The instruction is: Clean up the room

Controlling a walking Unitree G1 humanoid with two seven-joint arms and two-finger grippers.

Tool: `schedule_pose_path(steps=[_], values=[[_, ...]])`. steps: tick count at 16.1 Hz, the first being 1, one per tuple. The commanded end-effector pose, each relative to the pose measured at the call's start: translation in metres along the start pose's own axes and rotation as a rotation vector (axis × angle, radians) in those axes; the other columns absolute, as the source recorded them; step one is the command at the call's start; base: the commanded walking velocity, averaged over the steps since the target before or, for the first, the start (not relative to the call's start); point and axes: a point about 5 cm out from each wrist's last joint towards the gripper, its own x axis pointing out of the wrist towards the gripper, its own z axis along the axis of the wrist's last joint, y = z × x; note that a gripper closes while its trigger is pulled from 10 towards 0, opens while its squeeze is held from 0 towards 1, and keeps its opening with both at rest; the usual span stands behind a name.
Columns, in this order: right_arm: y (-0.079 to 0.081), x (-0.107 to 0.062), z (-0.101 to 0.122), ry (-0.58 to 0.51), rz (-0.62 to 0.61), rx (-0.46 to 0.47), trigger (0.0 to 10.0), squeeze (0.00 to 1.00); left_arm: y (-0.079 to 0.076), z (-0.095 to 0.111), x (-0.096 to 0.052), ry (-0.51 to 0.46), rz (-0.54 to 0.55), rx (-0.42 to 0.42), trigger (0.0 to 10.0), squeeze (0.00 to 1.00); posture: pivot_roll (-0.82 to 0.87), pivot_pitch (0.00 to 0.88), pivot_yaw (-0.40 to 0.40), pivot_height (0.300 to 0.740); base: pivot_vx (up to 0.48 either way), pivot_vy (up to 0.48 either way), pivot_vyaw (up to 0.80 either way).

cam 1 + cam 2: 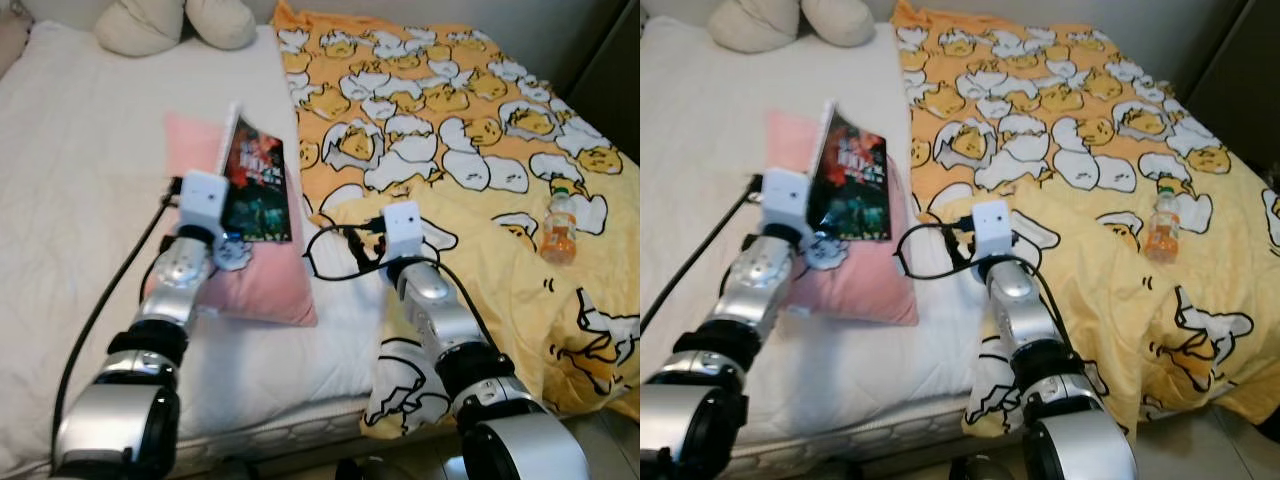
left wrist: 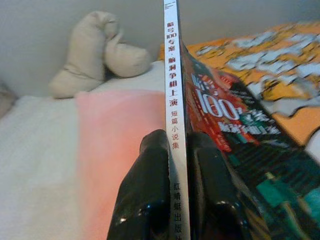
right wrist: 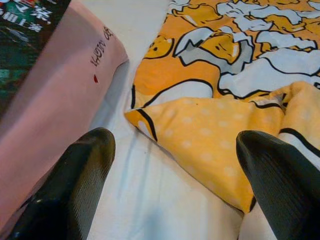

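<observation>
My left gripper [image 2: 177, 200] clamped on book [image 1: 255, 185] spine, above pink pillow [image 1: 262, 280]. My right gripper [image 3: 170, 185] fingers apart, beside pillow, near yellow blanket [image 1: 450, 130] corner.

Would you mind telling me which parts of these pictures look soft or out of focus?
Left wrist view: the book spine is sharp, its cover and the cushions behind blur. Right wrist view: the right claw fingers blur up close, the quilt is clearer. Head views: mildly soft.

Bare sheet left, clutter right.
White bed sheet [image 1: 80, 150] lies open left of pink pillow [image 1: 260, 280]. Yellow blanket [image 1: 450, 120] covers the right half; bottle [image 1: 560, 225] on it. Right pincer [image 3: 170, 185] spread over the sheet strip between pillow and blanket edge.
</observation>
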Motion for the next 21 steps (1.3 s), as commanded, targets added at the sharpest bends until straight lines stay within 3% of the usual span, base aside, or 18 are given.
schedule_pose_path(steps=[1,2,3,6,7,8,10,11,12,13,14,15,16,17,18,19,20,21], values=[[-0.003,-0.001,-0.003,0.014,-0.009,0.006,10.0,0.00,-0.003,0.013,0.003,-0.093,-0.020,0.170,0.0,0.00,0.00,0.022,-0.068,0.732,0.000,0.000,0.00],[-0.003,-0.001,-0.003,0.016,-0.009,0.005,10.0,0.00,-0.015,0.027,0.001,-0.282,-0.095,0.570,0.0,0.00,0.00,0.022,-0.068,0.732,0.000,0.000,0.00],[-0.003,-0.001,-0.004,0.019,-0.008,0.004,10.0,0.00,-0.024,0.029,-0.003,-0.384,-0.151,0.767,0.0,0.00,0.01,0.022,-0.071,0.732,0.000,0.000,0.00],[-0.002,-0.001,-0.003,0.018,-0.006,0.002,10.0,0.00,-0.029,0.027,-0.005,-0.446,-0.179,0.935,0.0,0.00,0.00,0.026,-0.071,0.732,0.000,0.000,0.00],[-0.002,-0.001,-0.004,0.019,-0.006,0.001,10.0,0.00,-0.032,0.026,-0.006,-0.454,-0.192,0.956,0.0,0.00,0.00,0.032,-0.070,0.732,0.000,0.000,0.00],[-0.001,-0.001,-0.004,0.021,-0.003,-0.001,10.0,0.00,-0.030,0.021,-0.007,-0.398,-0.178,0.853,0.0,0.00,0.00,0.032,-0.070,0.732,0.000,0.000,0.00],[0.000,-0.001,-0.005,0.023,-0.002,-0.001,10.0,0.00,-0.011,0.016,-0.003,-0.254,-0.035,0.530,0.0,0.00,0.00,0.032,-0.070,0.732,0.000,0.000,0.00],[-0.001,-0.001,-0.005,0.024,-0.002,0.000,10.0,0.00,-0.001,0.013,0.000,-0.160,0.038,0.295,0.0,0.00,0.00,0.036,-0.070,0.732,0.000,0.000,0.00],[-0.001,-0.001,-0.005,0.024,-0.001,0.000,10.0,0.00,0.001,0.008,0.001,-0.091,0.053,0.129,0.0,0.00,0.00,0.038,-0.069,0.732,0.000,0.000,0.00],[-0.001,-0.001,-0.005,0.026,-0.001,0.001,10.0,0.00,0.003,-0.001,0.002,0.006,0.070,-0.137,0.0,0.00,0.00,0.038,-0.069,0.732,0.000,0.000,0.00],[0.000,-0.001,-0.005,0.026,-0.001,0.002,10.0,0.00,0.005,-0.006,0.002,0.043,0.077,-0.201,0.0,0.00,0.00,0.038,-0.069,0.732,0.000,0.000,0.00],[0.000,-0.001,-0.006,0.028,0.001,0.004,10.0,0.00,0.000,-0.015,0.001,0.130,0.034,-0.284,0.0,0.30,0.00,0.040,-0.069,0.732,0.000,0.000,0.00],[0.000,-0.001,-0.006,0.029,0.001,0.004,10.0,0.00,-0.002,-0.017,0.001,0.152,0.016,-0.313,0.0,0.52,0.00,0.040,-0.069,0.732,0.000,0.000,0.00],[0.000,-0.001,-0.007,0.032,0.002,0.004,10.0,0.00,-0.012,-0.024,-0.001,0.220,-0.067,-0.377,0.0,1.00,0.00,0.040,-0.069,0.732,0.000,0.000,0.00],[0.001,-0.002,-0.008,0.037,0.005,0.002,10.0,0.00,-0.028,-0.034,-0.006,0.315,-0.196,-0.428,0.0,1.00,0.00,0.040,-0.069,0.732,0.000,0.000,0.00],[0.000,-0.002,-0.008,0.039,0.006,0.001,10.0,0.00,-0.035,-0.037,-0.009,0.354,-0.247,-0.487,0.0,1.00,0.00,0.044,-0.070,0.732,0.000,0.000,0.00],[0.000,-0.002,-0.008,0.041,0.006,0.000,10.0,0.00,-0.043,-0.035,-0.009,0.357,-0.312,-0.531,0.0,1.00,0.00,0.045,-0.070,0.732,0.000,0.000,0.00],[0.000,-0.002,-0.009,0.043,0.006,0.000,10.0,0.00,-0.048,-0.031,-0.008,0.347,-0.364,-0.522,0.0,1.00,-0.01,0.047,-0.067,0.732,0.000,0.000,0.00]])
